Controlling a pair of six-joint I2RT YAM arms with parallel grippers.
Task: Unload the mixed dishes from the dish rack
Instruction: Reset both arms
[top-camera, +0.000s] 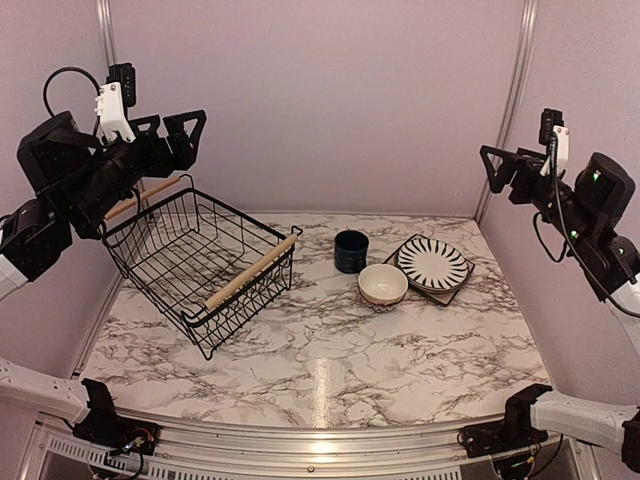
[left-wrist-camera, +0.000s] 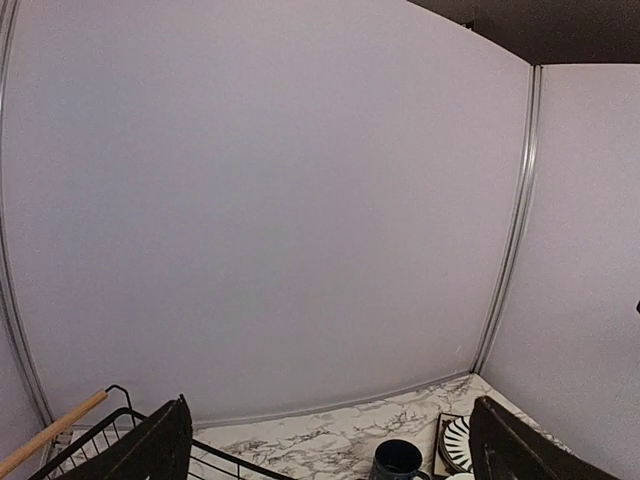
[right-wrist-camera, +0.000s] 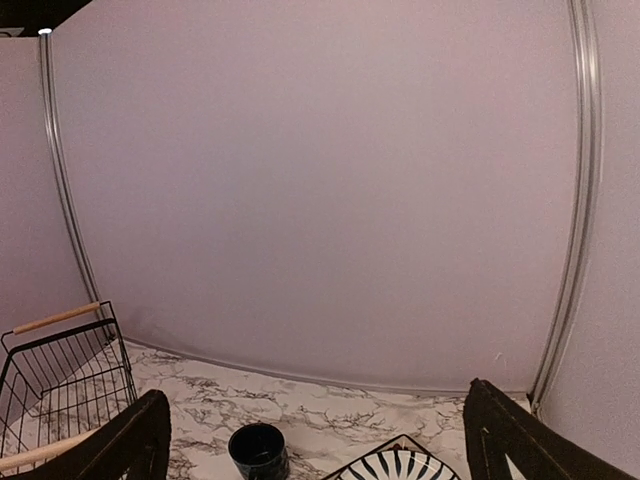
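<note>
Dish rack (top-camera: 200, 265) sits at the table's left rear, turned at an angle. The dishes lie outside it to the right: navy mug (top-camera: 351, 251) upright, cream bowl (top-camera: 383, 285) just in front, striped plate (top-camera: 432, 263) stacked on the dark square plate (top-camera: 444, 296). Left gripper (top-camera: 168, 124) hangs above the rack's rear handle, jaws wide apart, gripping nothing. Right gripper (top-camera: 503, 163) is raised at far right, likewise spread, well clear of the dishes. Surface: white marble-pattern table (top-camera: 330, 370). Pale lilac walls (top-camera: 330, 100), aluminium corner posts (top-camera: 512, 100).
</note>
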